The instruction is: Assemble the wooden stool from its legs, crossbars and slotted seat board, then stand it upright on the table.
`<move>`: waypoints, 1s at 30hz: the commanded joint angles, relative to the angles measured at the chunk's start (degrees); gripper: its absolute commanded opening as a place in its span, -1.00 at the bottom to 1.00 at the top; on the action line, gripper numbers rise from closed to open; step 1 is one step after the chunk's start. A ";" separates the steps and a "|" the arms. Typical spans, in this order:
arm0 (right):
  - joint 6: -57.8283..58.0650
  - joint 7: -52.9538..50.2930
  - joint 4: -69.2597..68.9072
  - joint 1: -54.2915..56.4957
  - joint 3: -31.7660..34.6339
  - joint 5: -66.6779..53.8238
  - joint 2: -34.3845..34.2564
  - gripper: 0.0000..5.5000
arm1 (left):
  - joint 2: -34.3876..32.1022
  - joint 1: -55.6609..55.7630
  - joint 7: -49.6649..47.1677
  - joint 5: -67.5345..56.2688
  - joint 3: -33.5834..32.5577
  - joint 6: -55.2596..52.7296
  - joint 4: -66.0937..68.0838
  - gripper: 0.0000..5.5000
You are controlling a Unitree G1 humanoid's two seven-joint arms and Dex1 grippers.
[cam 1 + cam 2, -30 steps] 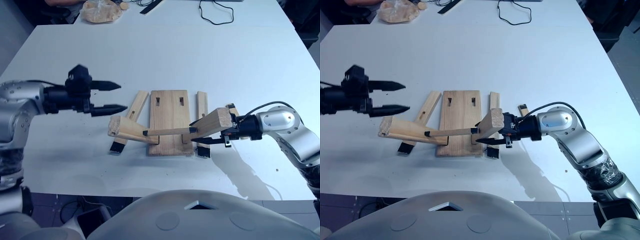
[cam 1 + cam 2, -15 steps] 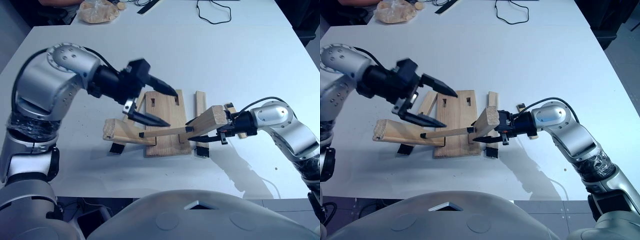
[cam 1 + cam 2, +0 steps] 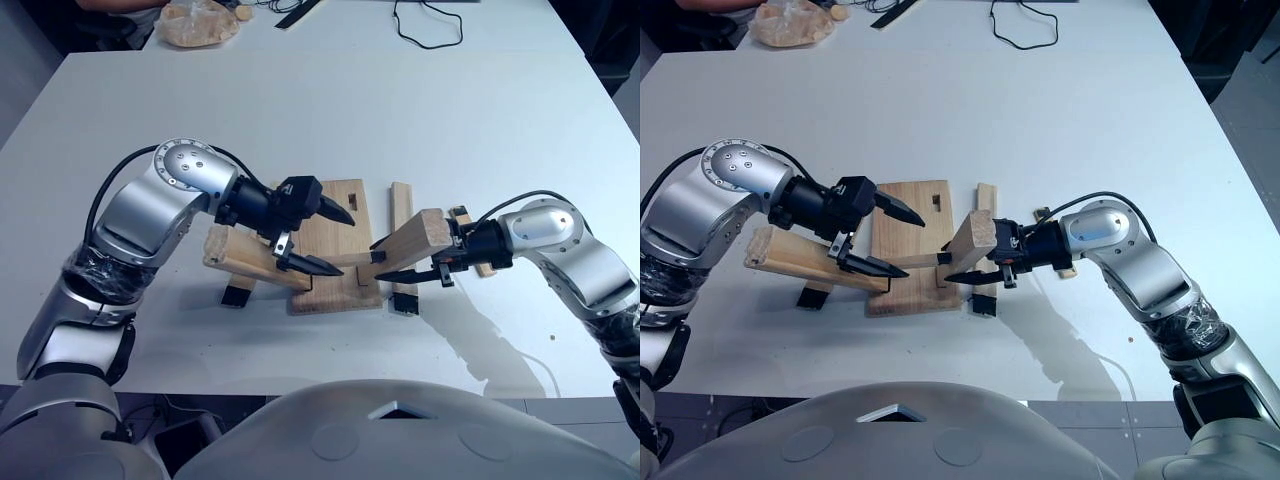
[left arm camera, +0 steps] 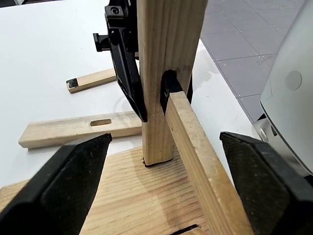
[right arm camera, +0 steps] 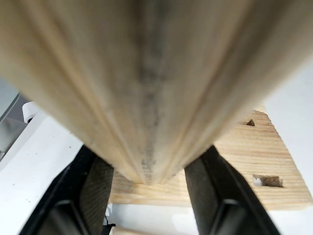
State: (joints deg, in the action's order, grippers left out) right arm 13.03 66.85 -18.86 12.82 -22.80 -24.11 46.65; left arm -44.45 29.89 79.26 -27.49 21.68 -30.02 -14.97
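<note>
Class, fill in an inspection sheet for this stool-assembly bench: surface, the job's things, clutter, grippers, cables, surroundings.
Surface: white table.
Job's things: seat board lying flat; above it, held leg and second leg joined by a crossbar; loose slotted slat and short piece beside the board.
Clutter: filled bag and dark strip at the far edge.
Grippers: left gripper open, astride the crossbar; right gripper shut on the held leg.
Cables: black cable looped at the far edge.
Surroundings: grey tiled floor.
</note>
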 commanded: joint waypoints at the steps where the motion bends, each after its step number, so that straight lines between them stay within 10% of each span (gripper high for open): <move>1: 3.49 1.75 1.82 -2.38 -3.82 4.62 1.12 -0.26 | -0.38 -2.13 -1.78 3.49 1.48 -0.99 1.54 0.49; 8: 3.52 1.51 1.74 -2.86 -3.68 4.99 1.49 -0.26 | 3.19 6.47 -9.14 -11.83 -13.59 -13.92 -1.13 0.49; 14: 4.22 -0.28 0.25 -5.06 -2.24 4.54 2.31 -0.26 | -7.55 7.59 -6.01 -8.56 -23.29 -9.61 6.54 0.49; 21: 5.17 -2.99 -2.80 -9.26 0.96 3.12 4.14 -0.26 | -22.39 -24.29 4.51 7.39 -30.05 17.24 10.61 0.49; 30: 5.80 0.76 -1.71 -6.33 0.55 2.83 4.36 -0.26 | -13.10 -39.34 -7.71 -0.73 -31.73 7.96 -16.52 0.49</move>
State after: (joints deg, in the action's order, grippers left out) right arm 14.60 64.58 -23.22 7.42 -18.95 -24.83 48.58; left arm -59.05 -10.32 75.01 -26.70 -11.35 -19.43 -27.61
